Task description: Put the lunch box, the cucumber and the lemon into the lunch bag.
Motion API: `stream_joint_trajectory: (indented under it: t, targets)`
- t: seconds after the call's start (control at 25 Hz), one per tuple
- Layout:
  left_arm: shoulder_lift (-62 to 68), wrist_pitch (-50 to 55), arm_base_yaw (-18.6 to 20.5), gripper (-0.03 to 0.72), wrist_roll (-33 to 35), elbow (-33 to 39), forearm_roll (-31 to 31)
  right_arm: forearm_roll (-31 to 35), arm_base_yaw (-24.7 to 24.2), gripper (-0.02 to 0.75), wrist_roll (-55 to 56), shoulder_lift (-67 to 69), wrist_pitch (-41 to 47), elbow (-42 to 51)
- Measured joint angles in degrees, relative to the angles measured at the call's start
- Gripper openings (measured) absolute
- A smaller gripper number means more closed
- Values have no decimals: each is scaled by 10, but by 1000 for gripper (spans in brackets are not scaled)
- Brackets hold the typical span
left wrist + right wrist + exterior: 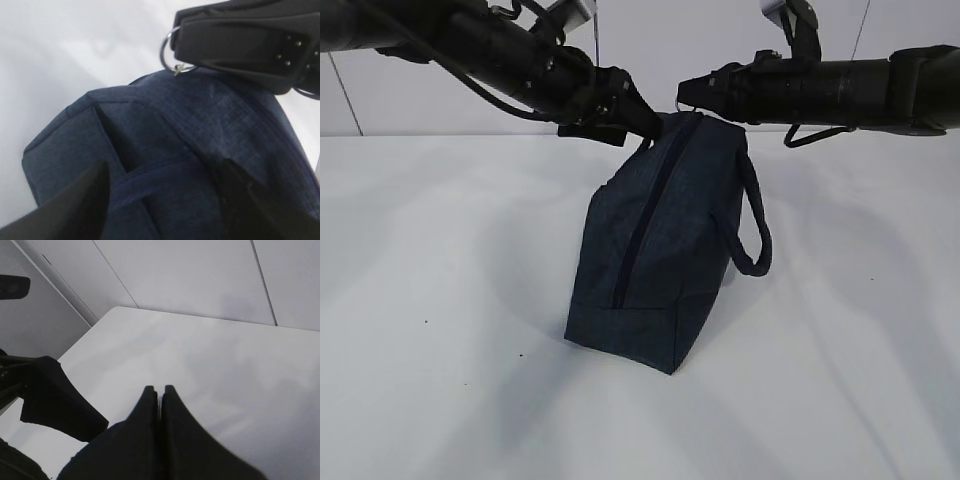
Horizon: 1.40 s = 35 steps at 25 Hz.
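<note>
The navy lunch bag (660,260) stands on the white table (440,300), its black zipper (645,215) closed down the front. My left gripper (642,128) is at the bag's far top end. In the left wrist view its fingers (80,200) are still open, with bag fabric (200,120) between them (162,195). My right gripper (685,98) is shut (159,388), and the silver ring pull (162,50) sticks out at its tip (177,35). The lunch box, cucumber and lemon are out of view.
One loop handle (757,230) hangs off the bag's right side. Both arms reach in from the upper corners and meet above the bag. A pale wall (200,280) stands behind the table's far edge.
</note>
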Motion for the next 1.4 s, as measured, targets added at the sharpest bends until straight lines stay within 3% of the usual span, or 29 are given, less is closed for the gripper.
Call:
stream_joint_trajectory:
  t: [0.6, 0.72, 0.88, 0.96, 1.4]
  targets:
    - [9, 14, -21, 461, -28, -20, 7, -1, 0, 0, 4, 0, 0, 0]
    - [9, 2, -29, 379, -30, -20, 17, -1, 0, 0, 5, 0, 0, 0]
    - [9, -9, -33, 116, -31, -21, 28, -2, 0, 0, 9, 0, 0, 0]
    - [9, -13, -33, 45, -31, -21, 34, -2, 0, 0, 10, 0, 0, 0]
    - [-2, -2, -33, 27, -32, -29, 99, -2, -12, 0, 11, 0, 3, 0]
